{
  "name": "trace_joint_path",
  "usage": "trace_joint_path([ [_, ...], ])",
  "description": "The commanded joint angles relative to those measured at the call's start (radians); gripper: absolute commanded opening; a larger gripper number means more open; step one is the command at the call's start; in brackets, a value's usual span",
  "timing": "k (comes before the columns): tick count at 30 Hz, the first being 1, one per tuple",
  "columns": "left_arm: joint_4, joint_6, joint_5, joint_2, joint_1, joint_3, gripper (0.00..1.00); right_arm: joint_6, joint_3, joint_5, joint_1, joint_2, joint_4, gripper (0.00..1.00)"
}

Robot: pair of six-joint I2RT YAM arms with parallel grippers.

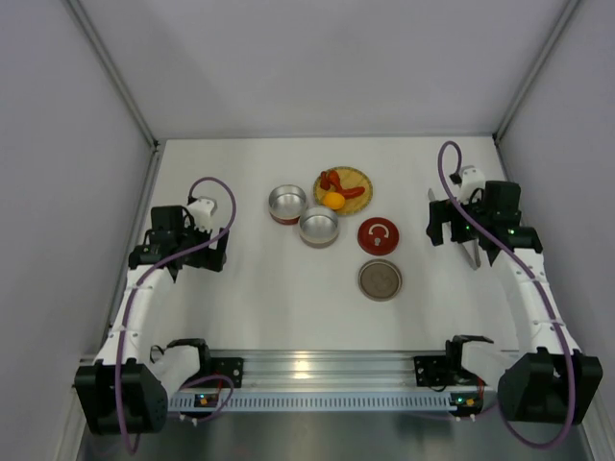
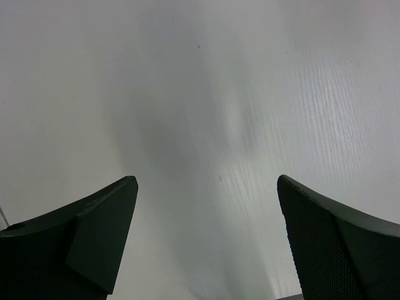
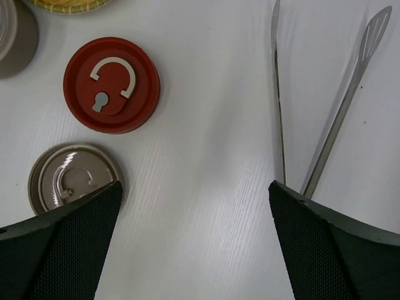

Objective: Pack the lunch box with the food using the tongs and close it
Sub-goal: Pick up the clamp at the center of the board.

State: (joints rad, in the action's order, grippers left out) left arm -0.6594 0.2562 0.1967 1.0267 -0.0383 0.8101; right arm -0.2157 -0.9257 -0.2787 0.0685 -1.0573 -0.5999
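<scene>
Right wrist view: the right tool (image 3: 195,209) stands wide with nothing between its fingers, hovering over bare worktop (image 3: 206,125). The tongs (image 3: 279,106) lie flat in line with the right-hand finger. Their two arms run away from the camera and spread apart, and the joined end is hidden under that finger. A red lid (image 3: 111,85) and a grey lid (image 3: 70,179) lie to the left, apart from the tongs. The step in hand looks to be fetching the tongs. To do it well, the tool should shift right until both arms sit between its fingers, then come down and close gently, so the arms are squeezed together rather than pushed aside.

Left wrist view: the left tool (image 2: 206,187) is also wide and empty, with only bare worktop below.

Top view: the food (image 1: 338,190) sits on a woven plate (image 1: 363,175) at the far middle, with a red tin (image 1: 286,204) and a silver tin (image 1: 318,227) just beside it, both uncovered. The tongs are mostly hidden beneath the right arm, well apart from the plate, so they would need lifting clear of the lids first
</scene>
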Motion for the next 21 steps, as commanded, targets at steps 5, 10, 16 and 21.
trace_joint_path([
  [5,-0.009,0.002,0.052,-0.017,0.002,0.041,0.98,-0.013,-0.024,0.029,0.031,-0.03,-0.034,0.99],
  [10,-0.016,0.006,0.063,-0.008,0.003,0.046,0.98,-0.048,-0.047,0.111,0.105,-0.122,-0.058,0.99],
  [16,-0.023,0.008,0.086,-0.005,0.003,0.05,0.98,-0.102,-0.13,0.171,0.22,-0.26,-0.138,1.0],
  [21,-0.026,0.011,0.096,0.012,0.003,0.057,0.98,-0.152,-0.17,0.194,0.249,-0.365,-0.17,0.99],
])
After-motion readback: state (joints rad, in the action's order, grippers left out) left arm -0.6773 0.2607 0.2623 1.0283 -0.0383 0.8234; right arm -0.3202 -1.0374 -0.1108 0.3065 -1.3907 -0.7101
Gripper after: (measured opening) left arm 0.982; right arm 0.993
